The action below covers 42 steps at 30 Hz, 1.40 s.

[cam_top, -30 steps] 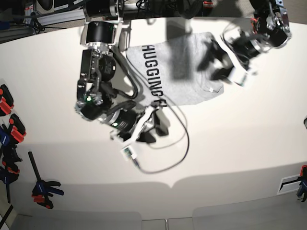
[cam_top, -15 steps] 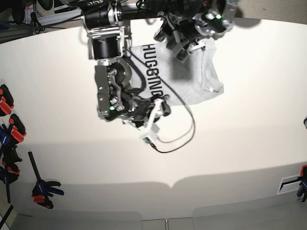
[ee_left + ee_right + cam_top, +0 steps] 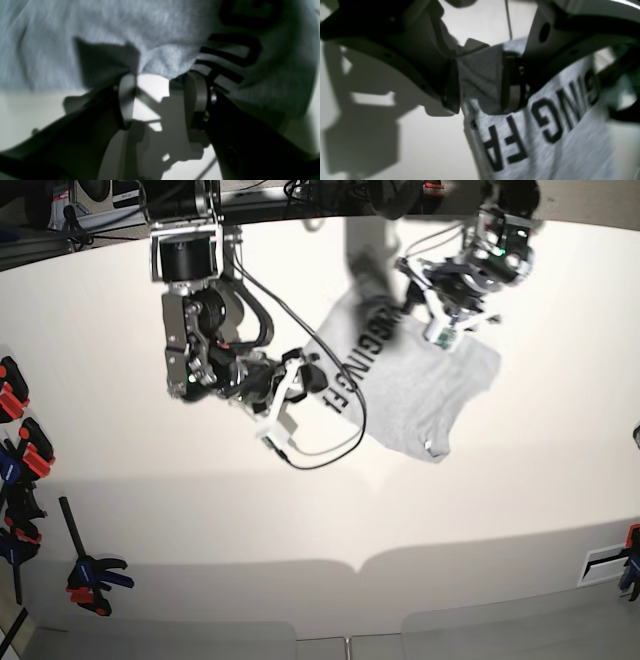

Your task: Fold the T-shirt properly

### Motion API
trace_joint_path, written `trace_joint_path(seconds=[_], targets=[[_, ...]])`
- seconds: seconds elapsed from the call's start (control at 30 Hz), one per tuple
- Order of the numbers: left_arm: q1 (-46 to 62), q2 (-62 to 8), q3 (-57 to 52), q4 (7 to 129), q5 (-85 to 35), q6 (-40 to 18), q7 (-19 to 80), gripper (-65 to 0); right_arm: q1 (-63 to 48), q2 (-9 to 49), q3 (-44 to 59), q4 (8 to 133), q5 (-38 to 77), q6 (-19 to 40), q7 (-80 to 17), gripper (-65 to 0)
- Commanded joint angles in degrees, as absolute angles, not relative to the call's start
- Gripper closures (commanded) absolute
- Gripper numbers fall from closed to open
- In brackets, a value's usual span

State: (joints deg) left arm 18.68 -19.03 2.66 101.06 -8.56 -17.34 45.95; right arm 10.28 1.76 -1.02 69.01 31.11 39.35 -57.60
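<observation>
Light heather-grey cotton T-shirt with black block lettering spread on the white bench just right of centre, right pincer pinching its left edge fabric, left pincer at its far edge, fingers spread, cloth bunched against the tips, grip unclear

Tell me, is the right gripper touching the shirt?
Touching. In the right wrist view the right gripper has a fold of the shirt bunched between its fingers, filling the gap right up against both of them.
</observation>
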Motion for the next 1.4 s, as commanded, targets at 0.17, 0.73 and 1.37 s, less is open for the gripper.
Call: trace_joint_path(seconds=[0.17, 0.73, 1.37], targets=[[18.37, -25.19, -2.42, 101.27, -7.55, -16.43, 46.17, -29.0, 3.14, 1.74, -1.15, 72.07, 38.39, 40.0, -63.26, -26.5], [17.61, -28.62, -4.95, 101.27, -8.23, -13.1, 44.45, -29.0, -8.95, 0.14, -1.1, 89.03, 39.0, 40.0, -66.5, -26.5], [40.05, -21.45, -22.35, 114.5, -19.2, -16.73, 38.35, -29.0, -37.28, 5.69, 22.96, 107.35, 51.48, 40.0, -72.62, -26.5]])
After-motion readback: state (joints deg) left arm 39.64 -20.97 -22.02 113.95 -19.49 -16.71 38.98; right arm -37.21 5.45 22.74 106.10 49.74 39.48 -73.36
